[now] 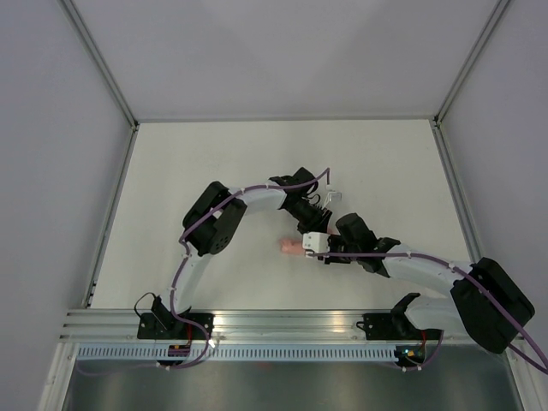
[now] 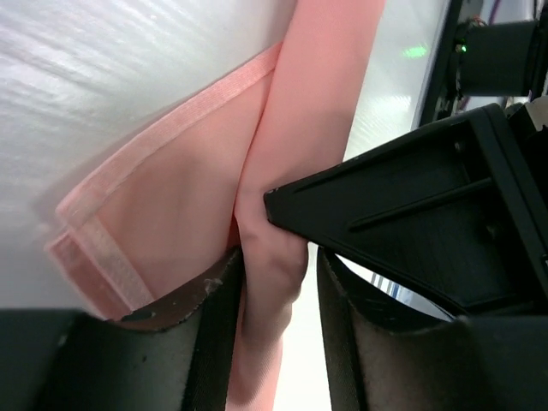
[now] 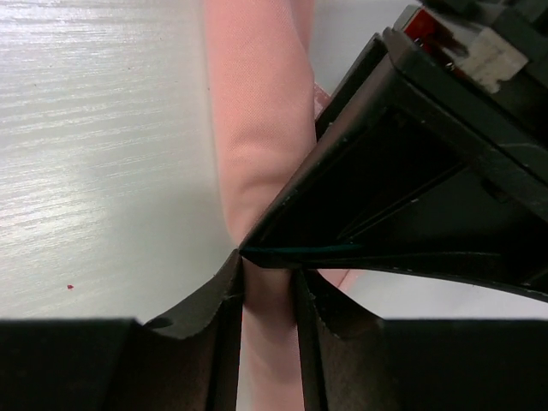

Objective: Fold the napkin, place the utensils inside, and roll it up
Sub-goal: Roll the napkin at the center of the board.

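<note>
pink napkin point(image 2: 180, 223) drawn into a tube at mid-bench point(image 1: 214, 163), a claw on it from each side

the top view shows little of the cloth. only a small salmon-pink end pokes out to the left of the two wrists, which meet near the middle of the bench. the left arm point(image 1: 224, 214) curves in from the left and the right arm point(image 1: 428, 267) reaches in from the right. the claws are hidden there under the wrists.

the wrist views give what the overhead one cannot. in the left wrist view the napkin is a narrow rounded tube running up the picture, with a flat folded flap lying on the bench beside it. the flap has a stitched hem along its edges, and two layers show at its corner. the left claw point(image 2: 278, 257) straddles the tube. one finger touches the cloth, but bare bench shows between the tube and the other finger, so this claw is released rather than clamped. the tip of a black finger from the other claw presses into the tube just ahead and dents it.

in the right wrist view the tube fills the gap between the two fingers of the right claw point(image 3: 268, 265), with cloth against both, so this claw is grasping the napkin. the left claw's black body crosses just above.

the cloth looks smooth, faintly shiny and evenly salmon pink.
</note>
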You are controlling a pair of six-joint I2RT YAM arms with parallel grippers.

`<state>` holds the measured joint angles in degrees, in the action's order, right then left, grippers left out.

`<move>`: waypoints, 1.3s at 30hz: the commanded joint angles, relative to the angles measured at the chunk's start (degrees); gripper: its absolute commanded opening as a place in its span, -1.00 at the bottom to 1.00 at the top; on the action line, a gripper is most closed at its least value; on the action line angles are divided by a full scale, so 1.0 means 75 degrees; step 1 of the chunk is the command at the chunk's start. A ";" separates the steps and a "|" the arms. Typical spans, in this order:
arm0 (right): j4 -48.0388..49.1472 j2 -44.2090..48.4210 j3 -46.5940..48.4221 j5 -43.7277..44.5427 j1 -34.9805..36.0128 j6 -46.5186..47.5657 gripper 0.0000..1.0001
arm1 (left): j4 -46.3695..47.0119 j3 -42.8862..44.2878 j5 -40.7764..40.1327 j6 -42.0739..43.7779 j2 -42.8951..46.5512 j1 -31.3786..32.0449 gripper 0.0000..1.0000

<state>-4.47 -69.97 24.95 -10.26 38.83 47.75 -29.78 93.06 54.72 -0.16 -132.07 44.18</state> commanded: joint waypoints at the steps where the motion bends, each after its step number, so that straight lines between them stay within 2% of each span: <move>1: -0.0762 -0.0221 0.0317 -0.0225 -0.0009 -0.0073 -0.55 | 0.0781 -0.0372 -0.1413 -0.0809 0.0522 -0.0125 -0.06; 7: -0.1735 -0.0537 0.0856 -0.1173 -0.0360 0.0137 -0.59 | 0.2151 -0.1086 -0.1763 -0.1794 0.1600 -0.0629 0.00; 11: -0.2496 -0.0970 0.1488 -0.1935 -0.0794 0.0488 -0.59 | 0.3100 -0.2115 -0.2372 -0.2250 0.2373 -0.0945 0.00; 17: -0.3703 -0.1989 0.2367 -0.2779 -0.1426 0.1039 -0.59 | 0.4237 -0.3382 -0.3416 -0.2205 0.3768 -0.1028 -0.02; 21: -0.4569 -0.2925 0.2977 -0.3166 -0.1778 0.1484 -0.58 | 0.5409 -0.4788 -0.4165 -0.2135 0.4682 -0.0993 -0.02; 24: -0.4888 -0.3488 0.3376 -0.3331 -0.1954 0.1614 -0.58 | 0.5786 -0.5596 -0.4833 -0.2006 0.5186 -0.0864 -0.02; 27: -0.5273 -0.4038 0.3762 -0.3494 -0.2048 0.1813 -0.58 | 0.6489 -0.6464 -0.5536 -0.1714 0.5702 -0.0490 -0.02; 31: -0.5871 -0.4708 0.4325 -0.3647 -0.2119 0.2059 -0.57 | 0.7320 -0.7227 -0.7197 -0.0859 0.6183 0.0493 0.03; 32: -0.6070 -0.4929 0.4523 -0.3671 -0.2130 0.2141 -0.57 | 0.7415 -0.7367 -0.7550 -0.0393 0.6218 0.0971 0.02; 33: -0.6153 -0.5036 0.4618 -0.3706 -0.2154 0.2176 -0.57 | 0.7486 -0.7403 -0.8238 -0.0110 0.6219 0.1254 0.05; 34: -0.6235 -0.5130 0.4769 -0.3718 -0.2154 0.2212 -0.57 | 0.7660 -0.7427 -0.8419 0.0241 0.6196 0.1745 0.06; 39: -0.6587 -0.5634 0.5134 -0.3811 -0.2259 0.2306 -0.57 | 0.7826 -0.7217 -0.9135 0.1859 0.5554 0.2733 0.12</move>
<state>-51.81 -107.31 64.45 -41.17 21.82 61.34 23.70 37.56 -6.02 2.24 -87.90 62.41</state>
